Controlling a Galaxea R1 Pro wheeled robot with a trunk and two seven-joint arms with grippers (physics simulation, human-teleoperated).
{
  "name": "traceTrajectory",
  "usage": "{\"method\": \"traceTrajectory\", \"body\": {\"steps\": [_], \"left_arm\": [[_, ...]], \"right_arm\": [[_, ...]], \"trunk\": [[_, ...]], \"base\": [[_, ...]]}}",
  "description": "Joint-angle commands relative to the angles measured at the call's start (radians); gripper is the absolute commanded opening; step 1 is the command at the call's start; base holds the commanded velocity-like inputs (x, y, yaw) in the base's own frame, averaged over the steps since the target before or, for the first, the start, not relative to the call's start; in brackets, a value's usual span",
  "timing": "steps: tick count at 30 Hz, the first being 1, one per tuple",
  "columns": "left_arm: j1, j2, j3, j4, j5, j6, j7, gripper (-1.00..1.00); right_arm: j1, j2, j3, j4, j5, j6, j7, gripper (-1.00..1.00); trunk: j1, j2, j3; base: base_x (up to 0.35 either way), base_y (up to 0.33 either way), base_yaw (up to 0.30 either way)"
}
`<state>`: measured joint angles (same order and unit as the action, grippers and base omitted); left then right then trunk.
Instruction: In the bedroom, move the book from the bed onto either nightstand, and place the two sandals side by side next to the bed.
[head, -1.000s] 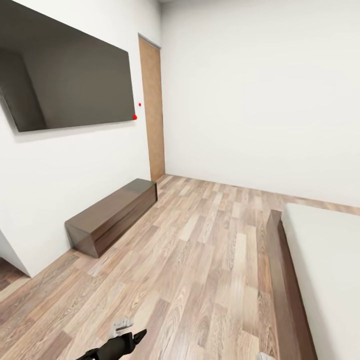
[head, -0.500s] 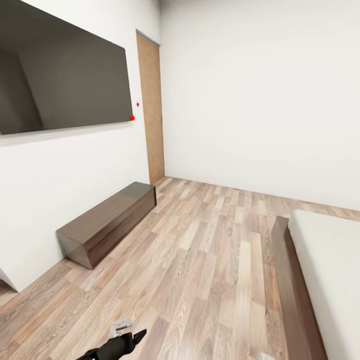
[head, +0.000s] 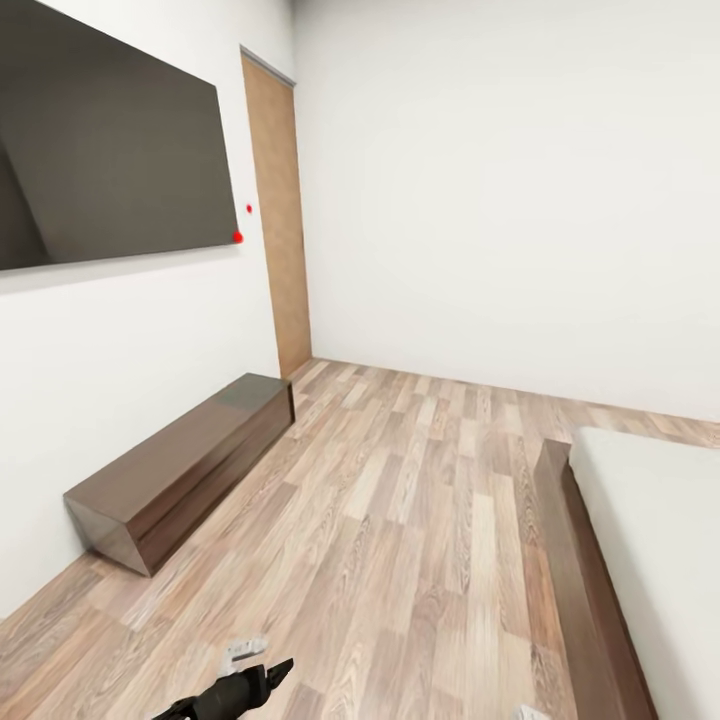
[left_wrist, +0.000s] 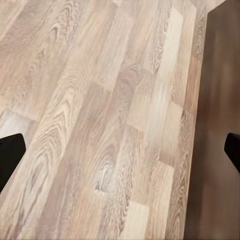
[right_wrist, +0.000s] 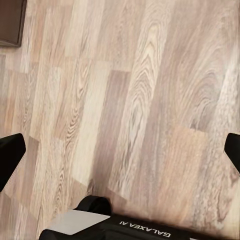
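The bed (head: 578, 560) runs along the right of the head view, with a white mattress on a dark brown frame. The book, the two sandals and the nightstand are out of view. My left arm (head: 235, 690) pokes in at the bottom edge of the head view. In its wrist view, my left gripper (left_wrist: 120, 152) hangs open over bare plank floor, with a dark brown wooden surface (left_wrist: 220, 100) beside it. My right gripper (right_wrist: 120, 150) is also open above the floor with nothing between its fingers.
A long low dark wood cabinet (head: 175, 465) stands against the left wall under a large wall-mounted screen (head: 100, 150). A wooden door (head: 275, 220) is in the far left corner. Plank floor (head: 400, 540) stretches between the cabinet and the bed.
The head camera has moved: the screen, door and cabinet have slid leftward in the picture. The left arm holds the same place in the view.
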<state>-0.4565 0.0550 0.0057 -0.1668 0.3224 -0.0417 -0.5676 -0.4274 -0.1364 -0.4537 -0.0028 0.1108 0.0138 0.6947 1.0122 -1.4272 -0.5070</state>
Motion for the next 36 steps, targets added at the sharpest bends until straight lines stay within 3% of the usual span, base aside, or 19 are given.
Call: {"method": "traceTrajectory", "body": {"steps": [1,15,27,36], "left_arm": [[-0.001,0.000,0.000,0.001,0.000,-0.004,-0.003,1.00],[-0.001,0.002,0.002,0.001,0.000,-0.004,-0.004,1.00],[-0.001,0.003,0.002,0.001,0.001,-0.004,-0.004,1.00],[-0.001,0.005,0.002,0.001,0.001,-0.004,-0.004,1.00]], "right_arm": [[-0.001,0.000,-0.009,0.000,0.010,0.002,0.003,1.00],[-0.001,-0.001,-0.009,0.000,0.010,0.002,0.001,1.00],[-0.001,-0.001,-0.010,0.000,0.010,0.002,0.000,1.00],[-0.001,-0.002,-0.010,0.000,0.010,0.002,0.000,1.00]], "trunk": [[0.001,0.000,-0.001],[0.001,0.000,-0.001],[0.001,0.000,-0.001],[0.001,0.000,-0.001]], "base": [[0.333,0.000,-0.199],[0.329,0.000,-0.103],[0.323,0.000,-0.229],[0.248,0.000,-0.025]]}}
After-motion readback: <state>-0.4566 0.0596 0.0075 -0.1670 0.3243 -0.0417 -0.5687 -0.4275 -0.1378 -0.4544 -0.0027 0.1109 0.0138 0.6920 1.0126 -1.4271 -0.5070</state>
